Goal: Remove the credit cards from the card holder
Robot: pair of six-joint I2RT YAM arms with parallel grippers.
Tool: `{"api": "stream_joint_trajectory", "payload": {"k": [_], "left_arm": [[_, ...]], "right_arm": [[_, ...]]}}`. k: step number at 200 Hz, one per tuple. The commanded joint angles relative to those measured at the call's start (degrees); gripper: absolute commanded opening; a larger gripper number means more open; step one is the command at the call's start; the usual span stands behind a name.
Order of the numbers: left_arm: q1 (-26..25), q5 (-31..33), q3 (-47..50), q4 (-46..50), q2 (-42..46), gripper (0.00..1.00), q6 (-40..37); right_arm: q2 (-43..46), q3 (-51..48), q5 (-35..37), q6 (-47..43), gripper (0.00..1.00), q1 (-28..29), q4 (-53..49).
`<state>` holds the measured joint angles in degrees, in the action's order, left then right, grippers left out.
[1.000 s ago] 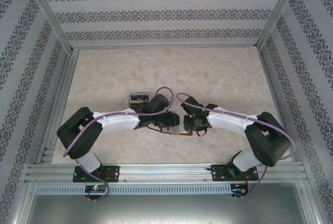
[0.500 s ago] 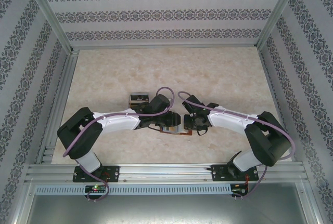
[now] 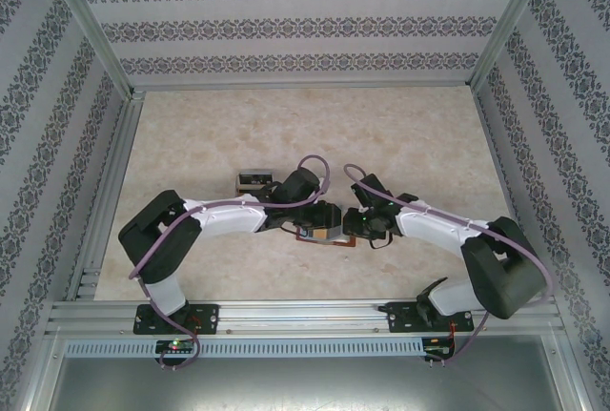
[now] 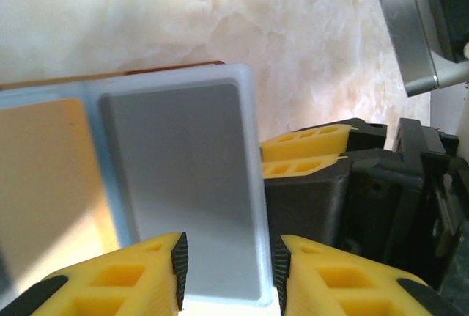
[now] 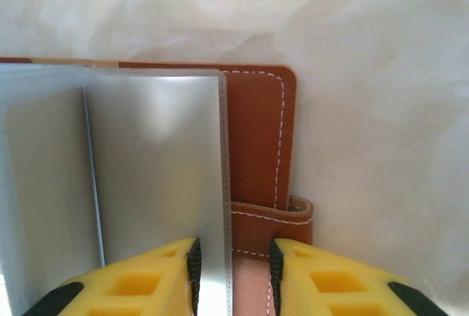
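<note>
Marble tabletop (image 3: 286, 125); left claw (image 4: 227, 265), right claw (image 5: 232, 265) now farther right, at card holder (image 5: 256, 133)

Hidden and cut-off items — card holder area
Card holder (image 3: 335, 246) is lying mostly under the left gripper (image 3: 329, 220) and right gripper (image 3: 353, 224), only a brown sliver and part of the clear sleeves showing. Its snap tab (image 5: 293, 221) is running off the right wrist view's bottom edge. Credit card (image 4: 183, 184) — near corner is sitting behind the left gripper.
</note>
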<state>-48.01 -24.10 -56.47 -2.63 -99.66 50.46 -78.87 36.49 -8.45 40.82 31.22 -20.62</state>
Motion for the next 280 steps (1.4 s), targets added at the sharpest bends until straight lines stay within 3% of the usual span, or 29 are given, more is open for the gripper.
{"api": "stream_joint_trajectory", "payload": {"k": [1,54,95,164,223,280], "left_arm": [[0.1,2.9,0.9,2.4,3.3,0.39,-1.5],[0.6,5.8,1.9,4.7,4.3,0.39,-1.5],[1.9,11.3,4.2,10.3,6.4,0.29,-1.0],[2.7,9.8,5.7,9.6,3.7,0.24,-0.5],[2.5,9.3,6.0,8.5,1.4,0.23,1.0],[2.0,9.7,4.8,10.9,-0.3,0.17,1.5]], "right_arm": [[4.9,-1.1,1.0,1.0,0.36,-2.1,-3.1],[13.0,-0.8,0.0,0.2,0.38,-4.4,-5.2],[12.1,1.1,-3.7,0.4,0.32,-2.6,-2.9],[3.7,4.9,-7.3,2.8,0.26,4.1,3.0],[-4.5,5.6,-9.5,3.9,0.21,4.1,5.9],[-8.3,5.8,-11.4,4.4,0.23,3.4,7.9]]}}
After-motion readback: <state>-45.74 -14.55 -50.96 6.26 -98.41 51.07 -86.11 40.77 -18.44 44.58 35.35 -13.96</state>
